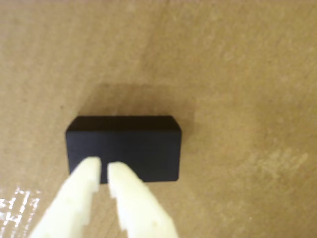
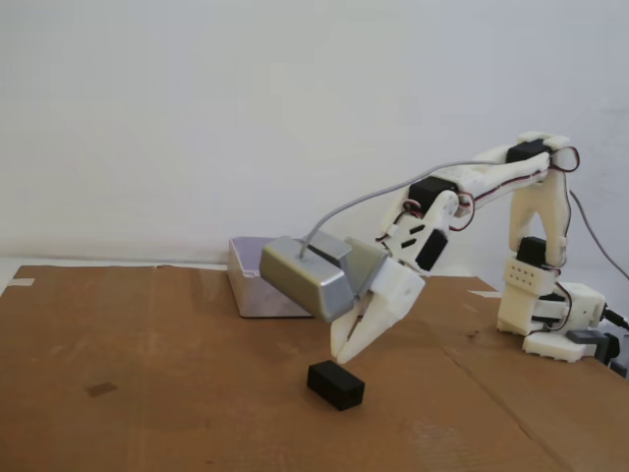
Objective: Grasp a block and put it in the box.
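Hovering just above the block, the gripper has its two pale fingers drawn close together, with only a thin slit between the tips, and nothing sits in that slit. In the wrist view the tips overlap the near edge of the block, left of its middle, so they appear poised over it rather than astride it. The fixed view agrees: the gripper points down and to the left, its tips a little above the top of the block and apart from it.

By my reading, the task is at its very start. The block lies flat on the brown cardboard surface, not grasped and not lifted. At this narrow setting the fingers could not pass down either side of the block, so they would probably need to spread wider before descending.

Farther out, the box stands at the back of the cardboard near the wall, well apart from the block and partly hidden behind the silver-grey camera module on the arm. Only part of its inside can be seen from here. Grasping, carrying and releasing all remain to be done.
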`<state>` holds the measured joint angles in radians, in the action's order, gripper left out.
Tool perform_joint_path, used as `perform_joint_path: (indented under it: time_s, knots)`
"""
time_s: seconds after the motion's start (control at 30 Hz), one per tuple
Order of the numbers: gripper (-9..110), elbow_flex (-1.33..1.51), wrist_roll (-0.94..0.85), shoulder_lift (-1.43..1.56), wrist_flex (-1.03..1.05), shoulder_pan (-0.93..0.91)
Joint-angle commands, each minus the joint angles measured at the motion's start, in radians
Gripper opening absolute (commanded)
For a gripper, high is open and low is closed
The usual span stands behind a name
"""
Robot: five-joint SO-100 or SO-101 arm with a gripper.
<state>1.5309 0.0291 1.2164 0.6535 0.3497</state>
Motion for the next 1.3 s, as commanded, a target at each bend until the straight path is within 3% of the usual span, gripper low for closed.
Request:
perform_joint_path:
  time_s: [0.0,0.57,1.1,1.27]
  knots:
    - [0,-0.127,0.002,0.054,0.009,-0.014]
    - [1,-0.483,-0.021,-0.112,0.387,-0.015]
    - [2,-0.549,-0.044,-0.150,0.422,-0.048]
    - [15,-0.549,-0.044,-0.149,0.419,-0.048]
